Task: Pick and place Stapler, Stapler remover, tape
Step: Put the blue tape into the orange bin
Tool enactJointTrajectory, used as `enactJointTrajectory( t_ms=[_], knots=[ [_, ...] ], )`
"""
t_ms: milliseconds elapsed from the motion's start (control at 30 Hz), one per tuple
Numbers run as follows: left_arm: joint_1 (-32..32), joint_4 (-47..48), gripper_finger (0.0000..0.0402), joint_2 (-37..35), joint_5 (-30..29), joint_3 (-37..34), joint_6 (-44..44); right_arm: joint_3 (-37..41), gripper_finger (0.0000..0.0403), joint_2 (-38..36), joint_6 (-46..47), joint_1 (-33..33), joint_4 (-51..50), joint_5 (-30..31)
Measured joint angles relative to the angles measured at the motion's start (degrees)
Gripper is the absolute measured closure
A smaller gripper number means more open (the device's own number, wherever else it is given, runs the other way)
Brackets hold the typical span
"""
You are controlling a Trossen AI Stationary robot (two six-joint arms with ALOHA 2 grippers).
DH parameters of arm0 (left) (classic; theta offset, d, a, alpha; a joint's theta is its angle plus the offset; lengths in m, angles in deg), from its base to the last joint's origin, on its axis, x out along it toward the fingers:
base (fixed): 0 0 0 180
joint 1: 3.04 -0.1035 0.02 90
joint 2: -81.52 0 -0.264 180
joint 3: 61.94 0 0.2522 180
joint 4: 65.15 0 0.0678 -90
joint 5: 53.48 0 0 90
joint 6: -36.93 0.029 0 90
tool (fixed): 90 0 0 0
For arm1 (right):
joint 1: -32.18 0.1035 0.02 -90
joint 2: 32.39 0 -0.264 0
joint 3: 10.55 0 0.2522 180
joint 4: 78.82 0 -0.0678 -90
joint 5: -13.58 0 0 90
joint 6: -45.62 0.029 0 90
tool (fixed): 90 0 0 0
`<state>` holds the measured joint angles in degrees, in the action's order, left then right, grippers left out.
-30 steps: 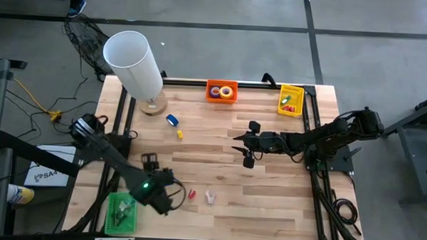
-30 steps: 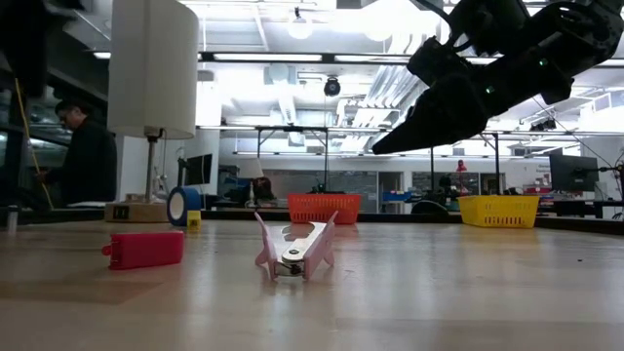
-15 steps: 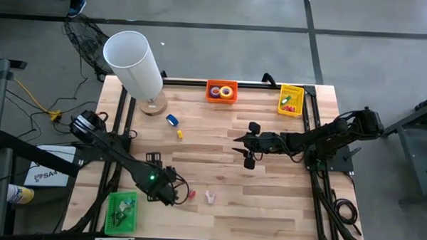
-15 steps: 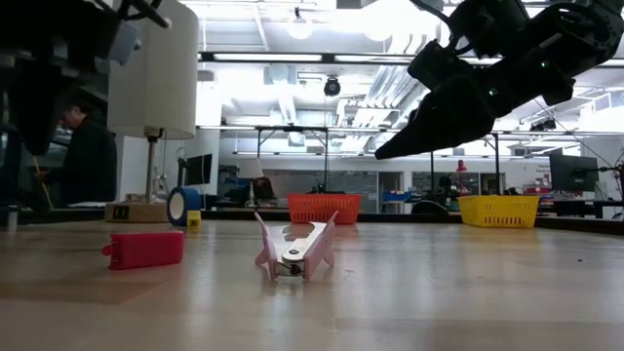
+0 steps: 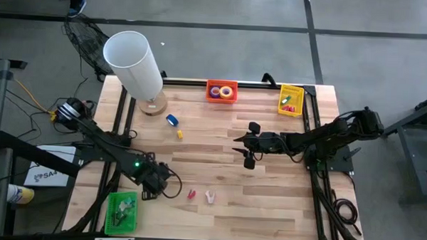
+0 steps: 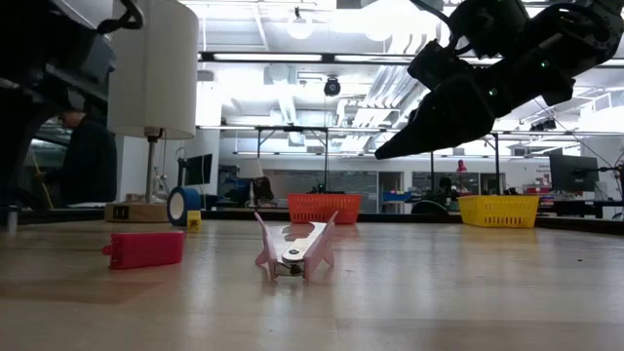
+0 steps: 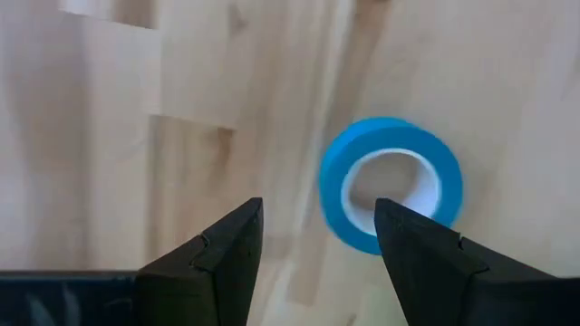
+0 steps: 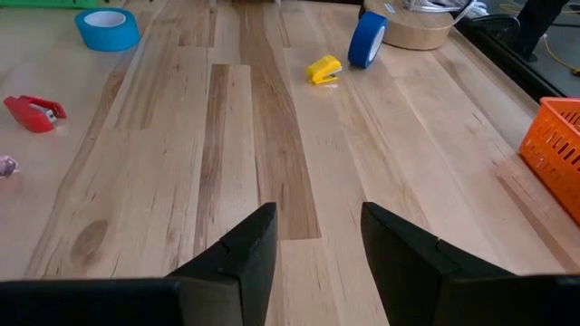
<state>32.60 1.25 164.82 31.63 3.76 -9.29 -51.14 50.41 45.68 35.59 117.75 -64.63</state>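
**Q:** Just ahead of the left end effector [image 7: 313, 249], what's the risk?

**A:** Its fingers stand apart over a flat blue tape roll [image 7: 391, 184], which sits slightly off to one finger's side. Descending like that, I'd judge, a fingertip could land on the ring and skate it across the smooth wood.

**Q:** And the right end effector [image 8: 313, 244]?

**A:** Parted, empty, hovering mid-tabletop [image 8: 254, 163]. Well beyond it lie an upright blue roll [image 8: 367, 39], a yellow piece [image 8: 323, 69] and the red stapler [image 8: 33, 112]; the pink stapler remover [image 6: 293, 251] lies near that.

**Q:** The surroundings?

**A:** Pale wood planks, an orange basket [image 5: 221, 92] holding rolls, a yellow basket [image 5: 290, 100], a green one [image 5: 121, 211], a white lamp [image 5: 133, 61]. Behind: a lit workshop with a seated person [image 6: 86, 161].
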Motion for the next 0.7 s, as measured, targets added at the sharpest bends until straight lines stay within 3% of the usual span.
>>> enactJointTrajectory(
  t_ms=[233, 433, 700],
  knots=[
    [0.00, -9.44, 0.0195, -0.96, 3.08, -6.77, 0.81, 0.00, 0.0249, 0.00, -0.01, 0.02, -0.02, 0.00],
    [0.00, -10.06, 0.0200, -0.98, 2.92, -8.96, -0.64, 0.00, 0.0249, 0.00, 0.02, -0.01, 0.04, 0.00],
    [0.00, -10.47, 0.0291, -0.98, 2.42, -9.04, -0.57, 0.00, 0.0249, 0.00, -0.01, 0.02, 0.09, 0.02]
  ],
)
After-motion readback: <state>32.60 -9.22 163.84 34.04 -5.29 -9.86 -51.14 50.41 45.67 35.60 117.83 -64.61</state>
